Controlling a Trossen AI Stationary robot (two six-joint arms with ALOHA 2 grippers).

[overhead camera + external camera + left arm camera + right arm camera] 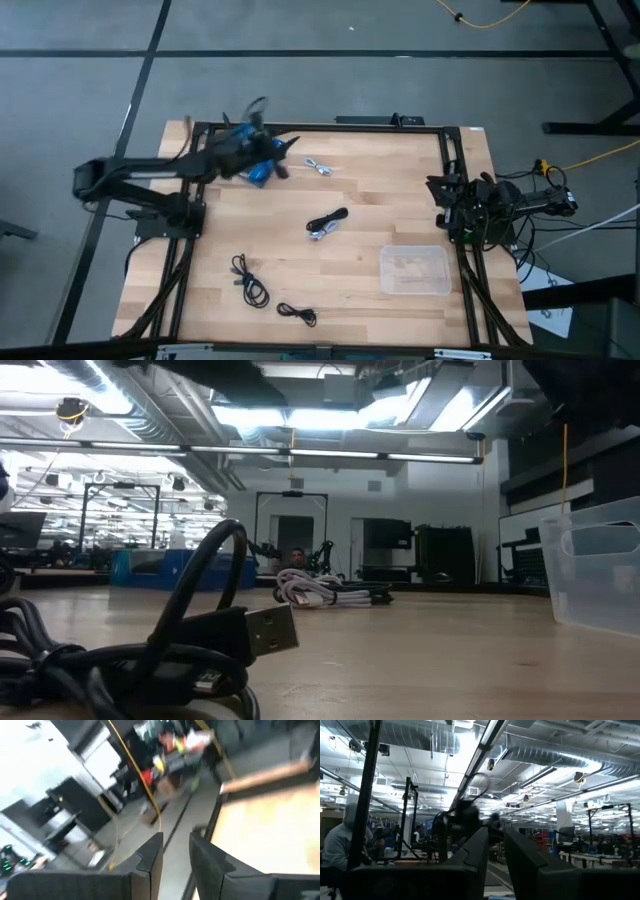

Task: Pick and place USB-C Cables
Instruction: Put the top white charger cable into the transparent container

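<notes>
Several USB-C cables lie on the wooden table: a silvery one (pixel 320 167) at the far middle, a black-and-silver bundle (pixel 327 222) in the centre, and two black coils (pixel 250 283) (pixel 297 314) near the front left. The low view shows a black coil with its plug (pixel 240 635) close up and the pale bundle (pixel 322 592) behind it. My left gripper (pixel 283 147) is blurred above the blue-and-black package (pixel 257 173) at the far left. Its fingers (pixel 150 857) stand nearly together with nothing between them. My right gripper (pixel 440 195) waits nearly closed at the right edge.
A clear plastic tray (pixel 414 270) stands at the front right; it also shows in the low view (pixel 600 565). A black frame (pixel 320 126) runs around the table. A person in a grey hood (pixel 337 845) shows in the room beyond.
</notes>
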